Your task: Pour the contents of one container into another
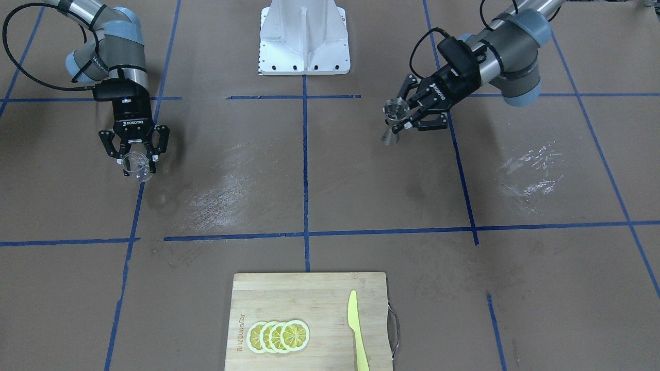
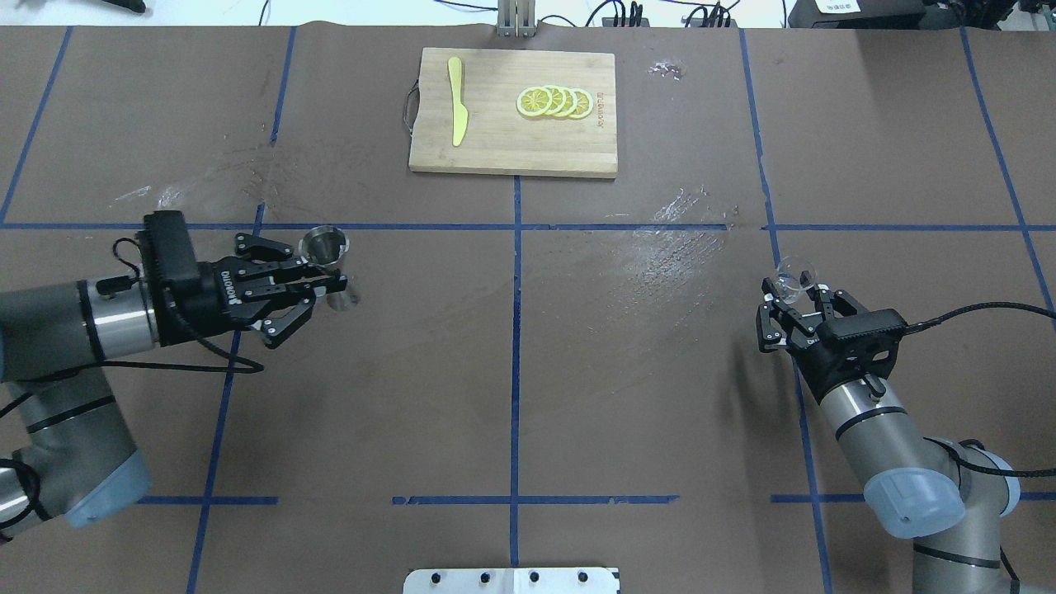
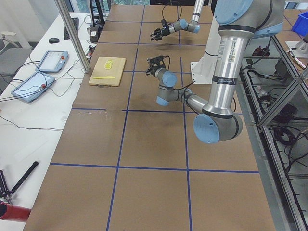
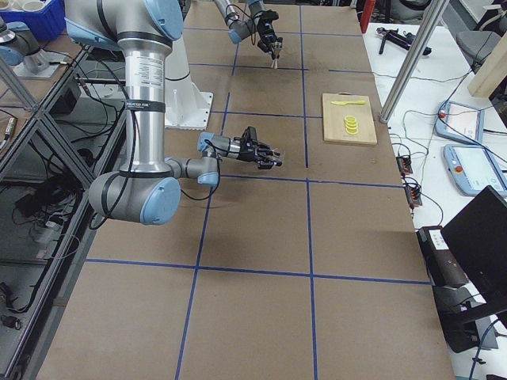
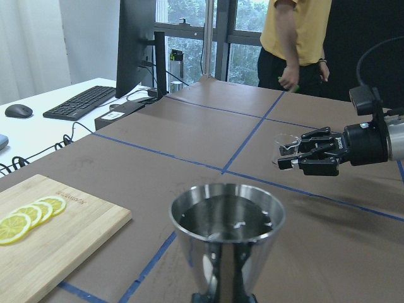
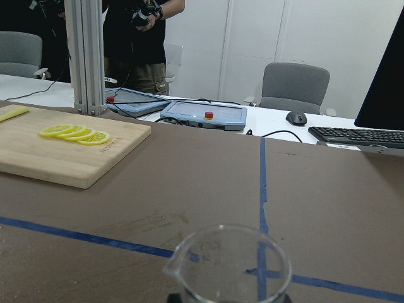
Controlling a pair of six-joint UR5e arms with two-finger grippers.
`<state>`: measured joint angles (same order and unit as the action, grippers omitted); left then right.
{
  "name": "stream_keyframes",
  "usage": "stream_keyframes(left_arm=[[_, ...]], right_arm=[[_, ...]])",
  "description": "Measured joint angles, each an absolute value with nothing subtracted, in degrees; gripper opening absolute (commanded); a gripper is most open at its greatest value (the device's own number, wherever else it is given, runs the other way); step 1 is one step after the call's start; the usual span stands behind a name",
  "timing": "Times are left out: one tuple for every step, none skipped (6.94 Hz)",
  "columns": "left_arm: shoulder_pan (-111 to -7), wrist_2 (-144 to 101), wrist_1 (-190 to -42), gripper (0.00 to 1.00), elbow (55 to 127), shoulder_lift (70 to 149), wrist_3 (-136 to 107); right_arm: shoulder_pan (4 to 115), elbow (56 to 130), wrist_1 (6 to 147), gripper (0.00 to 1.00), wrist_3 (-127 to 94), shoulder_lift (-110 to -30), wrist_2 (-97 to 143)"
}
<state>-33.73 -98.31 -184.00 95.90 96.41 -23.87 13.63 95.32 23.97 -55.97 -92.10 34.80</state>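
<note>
My left gripper (image 2: 334,282) is shut on the narrow waist of the metal jigger (image 2: 324,246), which it holds upright above the table at the left. The jigger (image 5: 227,230) fills the bottom of the left wrist view, its open mouth up; the jigger (image 1: 395,110) also shows in the front view. My right gripper (image 2: 794,299) is shut on the small clear cup (image 2: 795,276), lifted over the table's right side. The cup (image 6: 230,262) looks empty in the right wrist view, spout to the left. A wide stretch of table separates the two containers.
A bamboo cutting board (image 2: 495,144) lies at the far middle edge, carrying lemon slices (image 2: 554,101) and a yellow knife (image 2: 456,111). The white robot base (image 1: 304,36) stands at the near middle. A person (image 5: 297,38) stands beyond the table's right end.
</note>
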Motion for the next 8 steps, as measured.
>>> stream_keyframes(left_arm=[[-34.0,-96.5,-188.1,0.0,95.8,92.1,-25.4],[-34.1,-91.8,-191.4,0.0,95.5,88.8,-27.0],[-34.0,-85.9,-193.4,0.0,95.3,86.4,-29.1],[-33.8,-80.0,-194.5,0.0,95.2,83.9,-31.7],[-33.4,-74.9,-195.1,0.0,95.1,81.6,-33.3],[-31.8,-69.1,-195.3,0.0,95.1,79.5,-35.0],[-28.2,-61.7,-195.3,0.0,95.0,78.1,-37.0],[-23.1,-52.7,-195.0,0.0,94.8,77.4,-38.3]], right_arm=[[13.6,95.3,23.9,0.0,-55.9,-92.1,34.8],[13.6,95.4,23.9,0.0,-55.9,-92.0,34.8],[13.6,95.4,23.9,0.0,-55.9,-92.0,34.8],[13.7,95.4,23.9,0.0,-55.9,-92.0,34.8],[13.7,95.5,23.9,0.0,-55.9,-91.9,34.7],[13.7,95.6,23.9,0.0,-55.9,-91.9,34.7],[13.7,95.7,23.9,0.0,-55.9,-91.9,34.7],[13.7,95.7,23.9,0.0,-55.9,-91.9,34.7]])
